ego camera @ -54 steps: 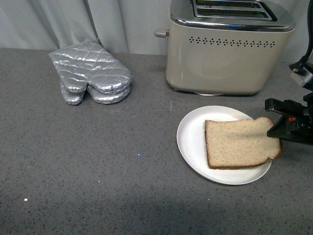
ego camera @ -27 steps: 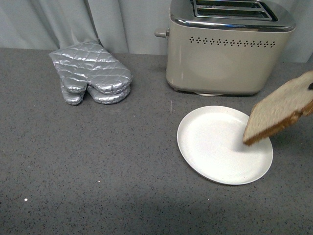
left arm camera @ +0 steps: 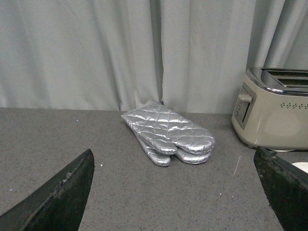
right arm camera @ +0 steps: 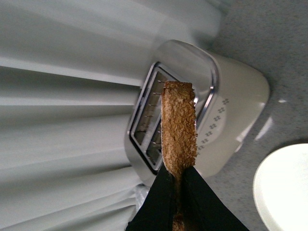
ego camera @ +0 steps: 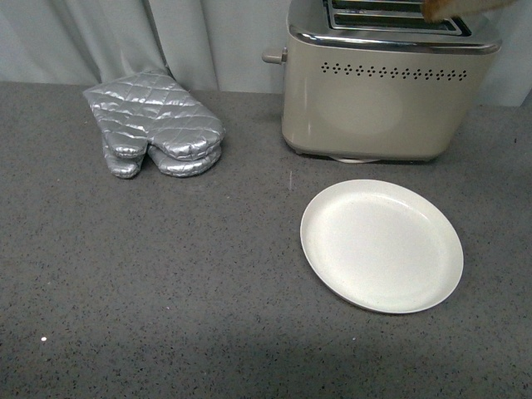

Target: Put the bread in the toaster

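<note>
The cream-beige toaster (ego camera: 382, 91) stands at the back right of the counter, its chrome top and slots facing up. The bread (ego camera: 453, 8) shows only as a brown sliver at the top edge of the front view, above the toaster's slots. In the right wrist view my right gripper (right arm camera: 177, 180) is shut on the bread (right arm camera: 179, 127), seen edge-on and held above the toaster (right arm camera: 226, 106) and its slots. My left gripper (left arm camera: 178, 192) is open and empty, low over the counter to the left; the toaster (left arm camera: 276, 113) shows at the edge of its view.
A round white plate (ego camera: 381, 245) lies empty in front of the toaster. Silver oven mitts (ego camera: 154, 123) lie at the back left, also seen in the left wrist view (left arm camera: 168, 134). A pale curtain (ego camera: 166, 33) hangs behind the grey counter (ego camera: 166, 274).
The bread has gone up from the plate, first tilted above its right side, and now sits over the toaster top. The right gripper has left the front view. The plate is now bare.
</note>
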You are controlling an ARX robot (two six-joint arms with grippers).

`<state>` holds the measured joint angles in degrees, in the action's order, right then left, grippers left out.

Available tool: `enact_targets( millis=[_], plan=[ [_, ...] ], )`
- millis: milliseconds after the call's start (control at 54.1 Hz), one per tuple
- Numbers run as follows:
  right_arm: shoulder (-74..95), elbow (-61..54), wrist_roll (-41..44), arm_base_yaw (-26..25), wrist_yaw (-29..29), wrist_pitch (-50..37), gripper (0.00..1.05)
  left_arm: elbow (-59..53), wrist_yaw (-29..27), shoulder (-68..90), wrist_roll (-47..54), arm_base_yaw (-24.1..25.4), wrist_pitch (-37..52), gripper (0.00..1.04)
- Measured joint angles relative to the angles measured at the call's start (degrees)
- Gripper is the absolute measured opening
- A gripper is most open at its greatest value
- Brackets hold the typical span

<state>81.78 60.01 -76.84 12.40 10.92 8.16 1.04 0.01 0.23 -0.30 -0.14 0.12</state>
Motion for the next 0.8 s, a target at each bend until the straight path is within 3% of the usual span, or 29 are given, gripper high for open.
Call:
enact_targets(
  millis=[314,795],
  plan=[
    [12.6,14.0,-6.5,4.7,4.5,4.8,0.01,0.0,0.0,0.0,0.0,0.0,0.0,0.98],
    [20.1,19.7,-8.1,5.4,7.1,8.2,0.01,0.0,0.0,0.0,0.0,0.0,0.0,0.98]
  ],
)
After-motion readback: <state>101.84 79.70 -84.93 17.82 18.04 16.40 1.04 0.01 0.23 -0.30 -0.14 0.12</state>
